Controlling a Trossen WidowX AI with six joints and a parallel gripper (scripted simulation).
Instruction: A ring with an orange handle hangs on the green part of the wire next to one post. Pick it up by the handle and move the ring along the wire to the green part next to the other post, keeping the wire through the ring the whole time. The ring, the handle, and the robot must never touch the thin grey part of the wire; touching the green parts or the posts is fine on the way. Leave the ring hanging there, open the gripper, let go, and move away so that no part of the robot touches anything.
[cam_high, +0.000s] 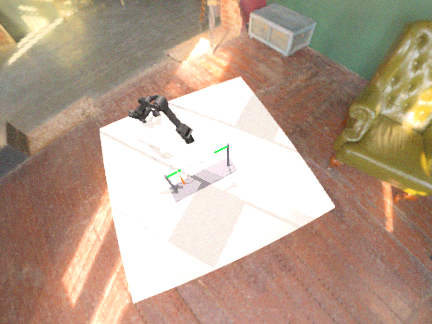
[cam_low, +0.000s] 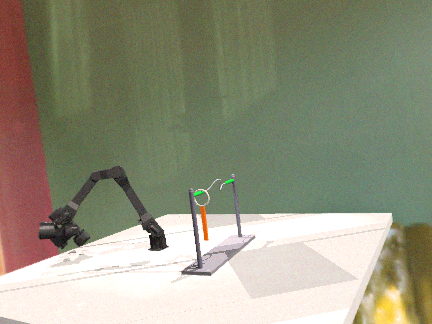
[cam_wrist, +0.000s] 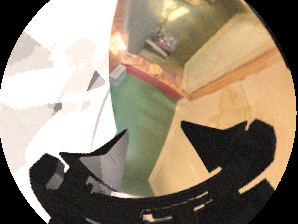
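Ring (cam_low: 202, 198) hangs on the green wire section (cam_low: 199, 192) right beside the nearer post (cam_low: 195, 230) in the exterior view. Wire passes through the ring. Orange handle (cam_low: 204, 223) hangs straight down from the ring, upright, its lower end above the grey base plate (cam_low: 235, 245). In the top view the handle (cam_high: 183, 180) shows as a small orange mark near the left post (cam_high: 174, 183).

Thin grey wire (cam_low: 215, 183) curves up and over between the two posts, apart from the ring. Second green section (cam_low: 229, 181) sits at the far post (cam_low: 236, 207), nothing hanging on it. Both posts stand upright on the base plate, which lies on the white table top (cam_low: 310, 280).

Gripper (cam_low: 59, 231) is well apart from the wire frame, out near the table's edge, low, at the end of the dark arm (cam_low: 107, 176) that is folded up and over from its base (cam_low: 158, 241). Top view shows the arm (cam_high: 170, 116) stretched away from the frame. Fingers stand wide, nothing between them; wrist view shows only table, floor and room through the gap.

Around the table: wooden floor (cam_high: 300, 270), a yellow-green armchair (cam_high: 395, 120) to one side, a pale cabinet (cam_high: 282, 29) against the green wall (cam_low: 300, 100).
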